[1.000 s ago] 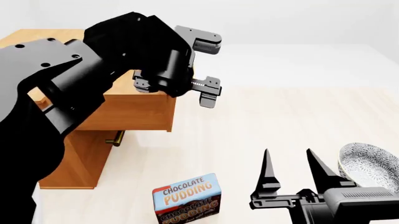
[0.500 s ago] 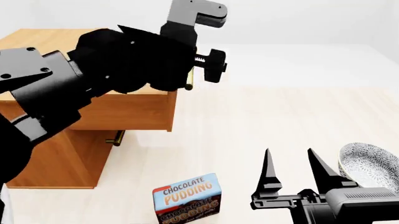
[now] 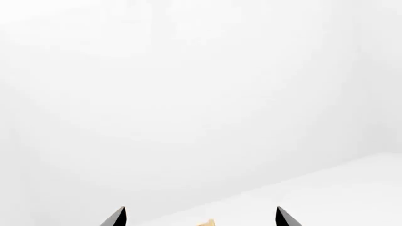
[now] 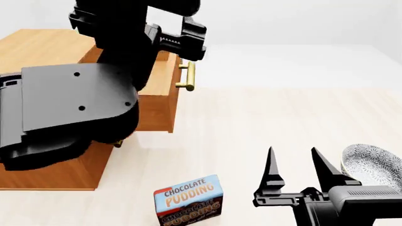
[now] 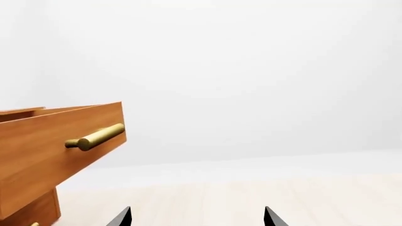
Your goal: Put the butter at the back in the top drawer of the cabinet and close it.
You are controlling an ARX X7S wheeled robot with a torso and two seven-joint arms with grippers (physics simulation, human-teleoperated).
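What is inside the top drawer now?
The top drawer is pulled out, but the left arm covers part of its inside in the head view. Only its side wall, front and part of its floor show. The right wrist view shows only its outside. No butter is visible.

The left arm (image 4: 75, 108) hides part of the top drawer's (image 4: 160, 101) inside; no butter shows.

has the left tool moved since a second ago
Yes. In the head view the left tool has risen: it was level with the top drawer front, and is now above its handle.
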